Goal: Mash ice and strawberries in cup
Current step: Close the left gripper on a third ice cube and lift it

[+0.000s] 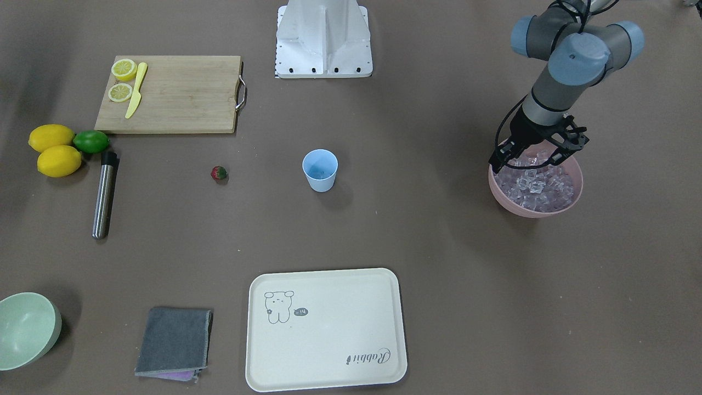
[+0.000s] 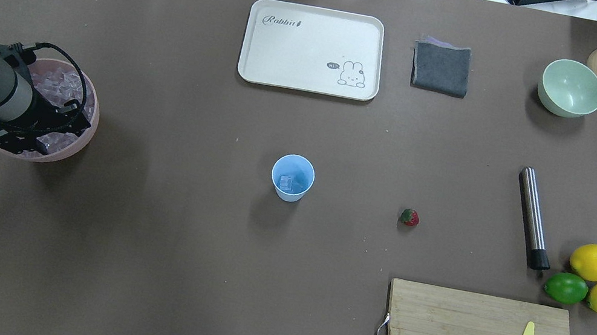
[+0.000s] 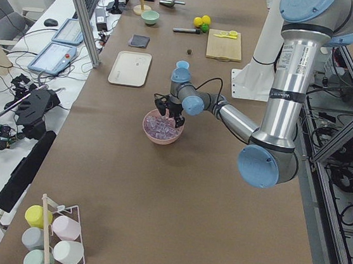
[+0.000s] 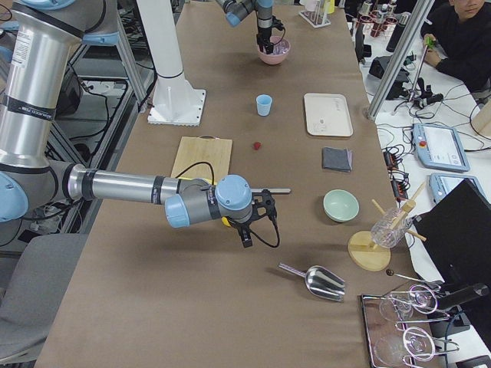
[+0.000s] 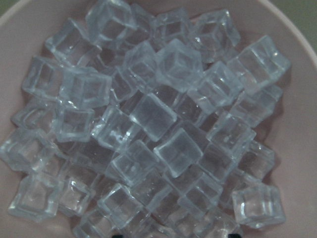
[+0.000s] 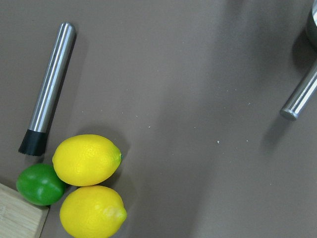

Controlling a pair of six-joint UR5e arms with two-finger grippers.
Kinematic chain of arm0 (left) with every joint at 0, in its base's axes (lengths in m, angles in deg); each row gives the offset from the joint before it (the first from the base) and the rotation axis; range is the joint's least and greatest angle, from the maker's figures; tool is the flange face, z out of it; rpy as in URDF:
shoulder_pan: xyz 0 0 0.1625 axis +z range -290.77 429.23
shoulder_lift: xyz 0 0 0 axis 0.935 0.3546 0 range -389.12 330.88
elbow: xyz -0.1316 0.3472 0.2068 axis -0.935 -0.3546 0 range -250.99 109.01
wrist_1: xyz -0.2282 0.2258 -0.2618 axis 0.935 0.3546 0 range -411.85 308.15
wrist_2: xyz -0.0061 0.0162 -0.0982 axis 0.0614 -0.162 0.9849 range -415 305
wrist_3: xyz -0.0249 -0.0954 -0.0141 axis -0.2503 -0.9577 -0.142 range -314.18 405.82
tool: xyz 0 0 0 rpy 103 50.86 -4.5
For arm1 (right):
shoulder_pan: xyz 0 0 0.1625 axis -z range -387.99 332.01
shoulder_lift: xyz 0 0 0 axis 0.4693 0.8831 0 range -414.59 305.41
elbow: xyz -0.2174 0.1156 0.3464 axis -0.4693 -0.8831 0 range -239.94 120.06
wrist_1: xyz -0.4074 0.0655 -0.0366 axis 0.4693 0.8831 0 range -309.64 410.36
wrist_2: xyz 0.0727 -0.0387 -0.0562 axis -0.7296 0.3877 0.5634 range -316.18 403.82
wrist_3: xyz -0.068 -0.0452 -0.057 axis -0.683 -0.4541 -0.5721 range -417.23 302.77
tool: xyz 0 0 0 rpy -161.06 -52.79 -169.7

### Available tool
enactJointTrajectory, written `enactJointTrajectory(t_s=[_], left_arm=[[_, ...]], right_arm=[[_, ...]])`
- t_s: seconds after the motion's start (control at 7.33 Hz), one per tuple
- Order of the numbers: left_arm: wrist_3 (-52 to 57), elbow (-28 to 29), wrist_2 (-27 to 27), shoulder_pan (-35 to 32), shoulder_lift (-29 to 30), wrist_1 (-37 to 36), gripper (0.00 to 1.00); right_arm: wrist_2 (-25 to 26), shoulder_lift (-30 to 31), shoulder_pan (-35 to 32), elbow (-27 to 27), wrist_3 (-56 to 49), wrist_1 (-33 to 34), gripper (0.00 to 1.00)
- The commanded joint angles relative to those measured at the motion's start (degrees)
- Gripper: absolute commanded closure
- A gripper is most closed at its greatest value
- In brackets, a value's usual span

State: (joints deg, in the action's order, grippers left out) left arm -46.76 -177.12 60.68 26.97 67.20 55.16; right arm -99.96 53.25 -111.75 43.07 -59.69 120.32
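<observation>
Well apart from the cup (image 2: 292,177), at the pink bowl (image 1: 537,211): left gripper (image 1: 535,159) sits low over the ice (image 5: 163,129), fingers spread.
Right gripper (image 4: 257,222): fingers' state, wide open.
Risk: slick cubes could squirt from the pinch and skitter off.
Strawberry (image 2: 409,217): lies near the cup, long axis and leafy cap pointing at it.
Cup: upright, mouth up.

Light blue cup (image 1: 321,184), red green-capped strawberry (image 1: 219,173), pink bowl (image 1: 535,211) of clear lilac-tinted ice (image 5: 163,119), cream cartoon-printed tray (image 1: 329,334)
</observation>
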Motion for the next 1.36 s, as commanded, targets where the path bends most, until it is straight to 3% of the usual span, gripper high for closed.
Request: enactJointTrajectory(t_s=[0.0,0.27,0.68,0.95,1.23], left_arm=[[-0.2,0.0,0.1,0.2,0.1,0.0,0.48],[-0.1,-0.2,0.2,0.2,0.1,0.0,1.0],[0.0,-3.4,0.9,-0.4,-0.4,-1.2,1.0],[0.6,-5.7,5.1,-4.4,0.3,-4.7,1.0],[0.6,-6.0,8.9,-7.0,5.5,-8.0,1.0]], right_arm=[[0.1,0.0,0.0,0.0,0.0,0.0,0.0],[0.0,0.0,0.0,0.1,0.0,-0.1,0.0],[0.0,0.0,0.0,0.2,0.0,-0.1,0.0],[0.0,0.0,0.0,0.1,0.0,-0.1,0.0],[0.0,0.0,0.0,0.1,0.0,0.0,0.0]])
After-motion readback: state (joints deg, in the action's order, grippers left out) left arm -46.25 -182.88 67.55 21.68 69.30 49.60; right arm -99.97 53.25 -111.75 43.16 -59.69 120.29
